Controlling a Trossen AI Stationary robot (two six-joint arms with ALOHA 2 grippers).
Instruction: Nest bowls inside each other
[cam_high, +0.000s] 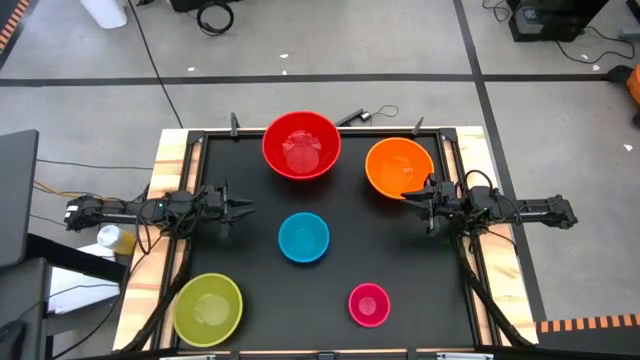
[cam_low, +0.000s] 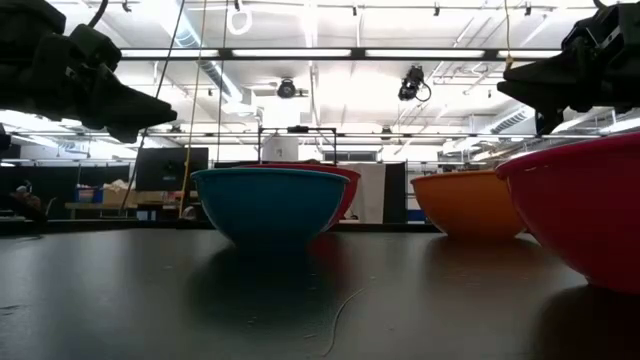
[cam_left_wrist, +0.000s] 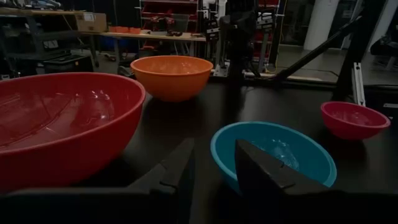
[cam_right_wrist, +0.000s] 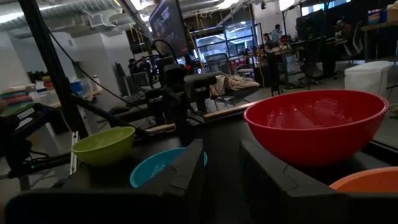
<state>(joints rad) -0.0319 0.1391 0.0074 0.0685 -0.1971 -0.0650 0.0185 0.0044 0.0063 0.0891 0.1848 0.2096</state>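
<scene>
1. Left gripper (cam_high: 243, 209) hovers near the tabletop's left edge, fingers parted around nothing, aimed towards the blue bowl (cam_high: 303, 238).
2. Five bowls, one per colour, none nested: yellow-green (cam_high: 208, 309) front-left corner, red (cam_high: 301, 145) back edge, blue central, pink (cam_high: 368, 304) front edge, orange (cam_high: 399, 167) back-right.
3. Right gripper (cam_high: 419, 195) waits, seemingly over the orange rim (parted, empty).

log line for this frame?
bowls: five, all separate, none nested | left pincer: open, empty | right pincer: open, over orange bowl rim
</scene>
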